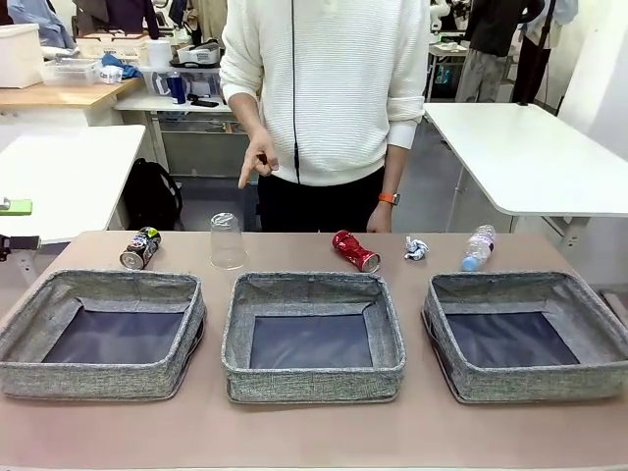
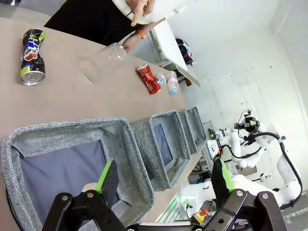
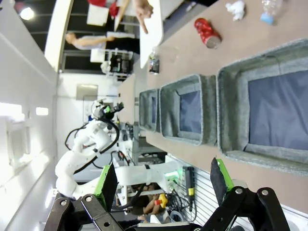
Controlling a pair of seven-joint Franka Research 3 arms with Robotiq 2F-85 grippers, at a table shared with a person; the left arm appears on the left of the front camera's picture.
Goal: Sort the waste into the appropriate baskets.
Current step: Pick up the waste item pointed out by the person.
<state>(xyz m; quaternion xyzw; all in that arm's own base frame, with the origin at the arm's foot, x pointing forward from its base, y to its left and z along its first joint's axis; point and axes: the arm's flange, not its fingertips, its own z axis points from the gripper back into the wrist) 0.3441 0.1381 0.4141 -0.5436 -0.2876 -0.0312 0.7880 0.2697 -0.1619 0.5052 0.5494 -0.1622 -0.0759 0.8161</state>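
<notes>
Grey woven baskets [image 1: 314, 378] stand three abreast before us, the waste [image 1: 355, 251] lined up behind them. Our left gripper [image 2: 163, 163] and right gripper [image 3: 163, 164] gape wide, empty.

1. A tan table [image 1: 294, 432] runs across the front.
2. A person in a white sweater [image 1: 324, 78] stands at its far side, wearing an orange watch [image 1: 389, 198].
3. A black backpack [image 1: 152, 193] sits on the floor beside a white table [image 1: 69, 177].
4. Another white table [image 1: 530, 157] stands far right.
</notes>
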